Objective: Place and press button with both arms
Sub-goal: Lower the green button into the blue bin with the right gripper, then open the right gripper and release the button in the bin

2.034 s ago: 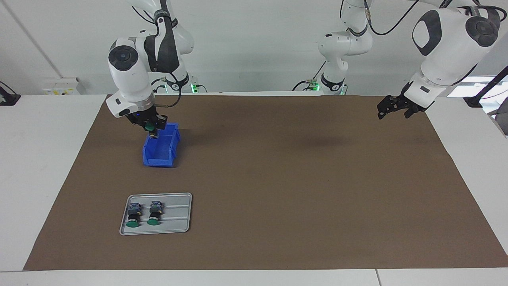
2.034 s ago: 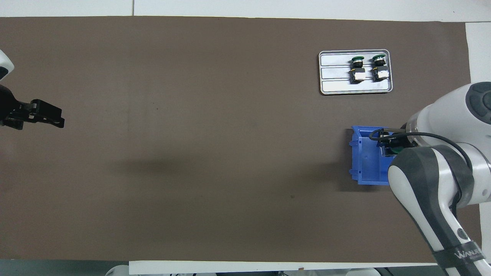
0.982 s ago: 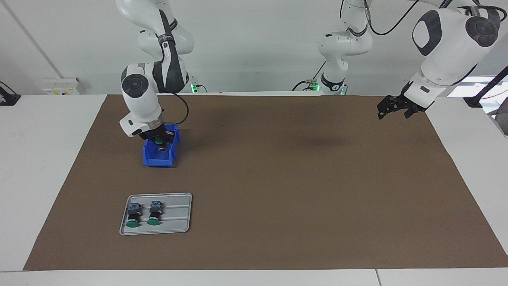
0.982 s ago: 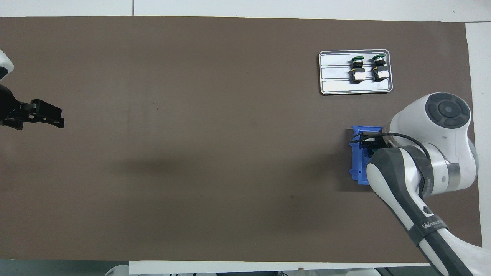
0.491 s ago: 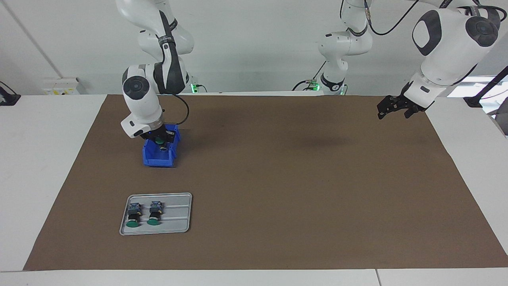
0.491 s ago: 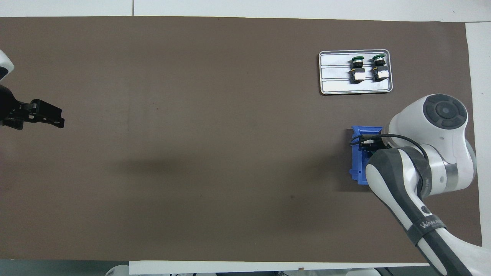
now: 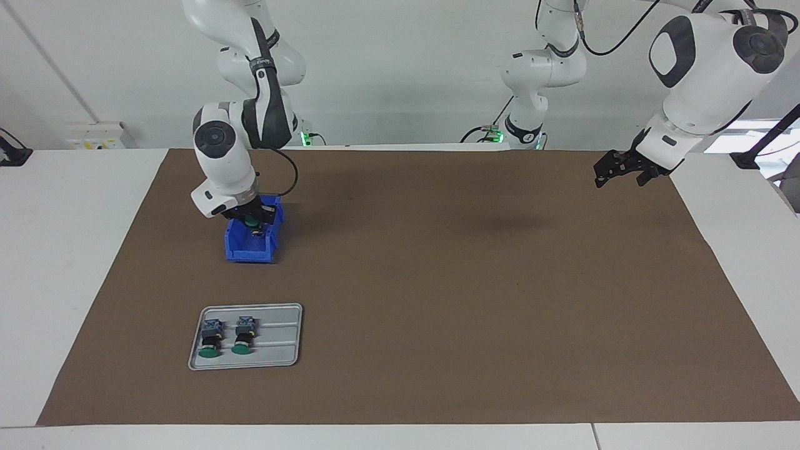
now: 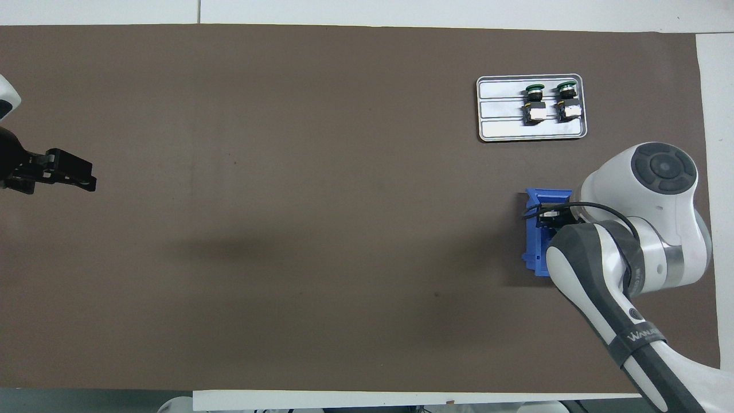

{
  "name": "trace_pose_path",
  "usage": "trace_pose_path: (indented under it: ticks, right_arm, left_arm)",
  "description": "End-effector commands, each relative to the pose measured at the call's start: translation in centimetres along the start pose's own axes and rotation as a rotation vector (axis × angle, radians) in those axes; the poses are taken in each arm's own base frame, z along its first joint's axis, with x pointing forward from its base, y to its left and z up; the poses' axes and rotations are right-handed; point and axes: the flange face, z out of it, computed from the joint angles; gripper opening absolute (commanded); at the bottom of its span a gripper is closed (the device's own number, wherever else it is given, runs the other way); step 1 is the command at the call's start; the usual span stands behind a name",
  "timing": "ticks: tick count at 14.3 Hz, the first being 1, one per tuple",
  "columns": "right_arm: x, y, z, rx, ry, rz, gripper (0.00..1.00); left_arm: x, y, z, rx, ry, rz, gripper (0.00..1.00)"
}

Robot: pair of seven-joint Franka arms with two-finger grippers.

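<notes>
My right gripper [image 7: 252, 224] is down inside the open top of a blue bin [image 7: 245, 251], shut on a green-capped button [image 7: 250, 220]. In the overhead view the right arm hides most of the bin [image 8: 535, 248], and only the black gripper [image 8: 549, 213] shows at its rim. Two more buttons [image 7: 209, 340] [image 7: 242, 337] lie side by side on a grey tray [image 7: 282, 340], farther from the robots than the bin. My left gripper [image 7: 615, 171] waits open and empty above the mat at the left arm's end, also in the overhead view [image 8: 71, 174].
A brown mat [image 7: 450, 281] covers most of the white table. The tray [image 8: 516, 132] and its two buttons [image 8: 534, 100] [image 8: 567, 98] lie toward the right arm's end. Bare mat stretches between the bin and the left gripper.
The right gripper came down with the button from above the bin's rim into the bin, then nearly stopped. The left arm has not moved.
</notes>
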Motion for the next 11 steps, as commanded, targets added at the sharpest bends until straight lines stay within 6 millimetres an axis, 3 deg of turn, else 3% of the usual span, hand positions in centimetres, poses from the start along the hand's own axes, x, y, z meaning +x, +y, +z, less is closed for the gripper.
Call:
trace_pose_path:
  ticks: [1, 8, 11]
  right_arm:
    - [-0.13, 0.55, 0.11, -0.011, 0.012, -0.022, 0.41]
    - [-0.05, 0.46, -0.02, -0.010, 0.019, -0.025, 0.65]
    - [0.02, 0.53, -0.14, -0.009, 0.021, -0.023, 0.69]
  left_arm:
    - [0.08, -0.19, -0.38, -0.009, 0.010, 0.007, 1.00]
    - [0.08, -0.27, -0.39, -0.009, 0.010, 0.006, 1.00]
    - [0.08, -0.19, -0.38, -0.009, 0.010, 0.007, 1.00]
